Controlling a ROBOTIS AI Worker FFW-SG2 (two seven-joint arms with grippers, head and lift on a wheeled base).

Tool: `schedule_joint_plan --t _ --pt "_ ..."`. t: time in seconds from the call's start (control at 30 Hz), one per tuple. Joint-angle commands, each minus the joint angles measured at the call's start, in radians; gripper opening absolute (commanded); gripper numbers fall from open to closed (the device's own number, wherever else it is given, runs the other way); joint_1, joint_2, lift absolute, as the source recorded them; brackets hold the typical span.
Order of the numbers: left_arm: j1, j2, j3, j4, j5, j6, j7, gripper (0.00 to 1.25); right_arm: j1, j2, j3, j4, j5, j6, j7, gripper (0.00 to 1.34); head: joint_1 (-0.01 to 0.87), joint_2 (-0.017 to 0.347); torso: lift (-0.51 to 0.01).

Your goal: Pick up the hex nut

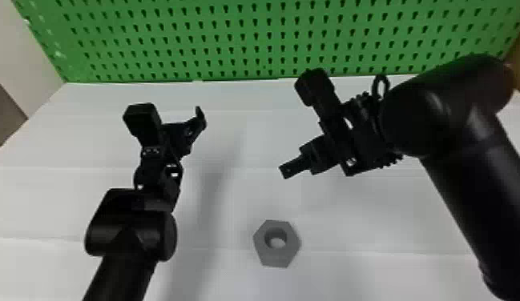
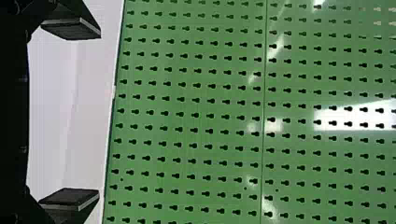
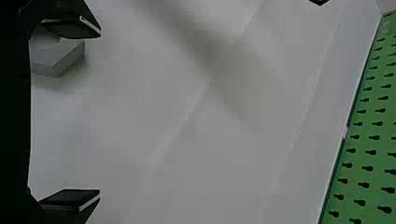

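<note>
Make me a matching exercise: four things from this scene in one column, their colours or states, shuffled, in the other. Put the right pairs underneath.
Things:
1. Hex nut
2. Pegboard
3. Table
4. Right gripper

Colours or states:
A. Green, with rows of holes
B. Open, holding nothing
C. Gray and six-sided
D. White and flat

Right pairs: 1-C; 2-A; 3-D; 4-B

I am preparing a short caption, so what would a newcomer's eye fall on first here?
Probably the bright green pegboard behind the white table. Next, the black left arm and right arm, at either side. The gray nut would likely come after, lying between them, toward the robot.
</note>
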Motion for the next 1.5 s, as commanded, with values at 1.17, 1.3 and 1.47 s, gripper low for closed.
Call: schedule_joint_plan --t 1.17,1.3,1.47 --pt "-0.018 0.000 -0.002 0.008 -0.009 0.000 0.000 1.16 -0.097 0.016 0.217 0.318 -0.079 0.001 0.000 1.24 0.785 0.155 -0.078" --pt "-0.021 0.000 -0.002 0.008 -0.009 0.000 0.000 1.16 -0.102 0.016 0.226 0.332 -0.091 0.001 0.000 1.24 0.785 0.155 -0.078" --pt "-0.025 0.000 -0.002 0.008 -0.009 0.000 0.000 1.16 -0.106 0.016 0.235 0.352 -0.111 0.001 0.000 1.24 0.785 0.155 -0.078"
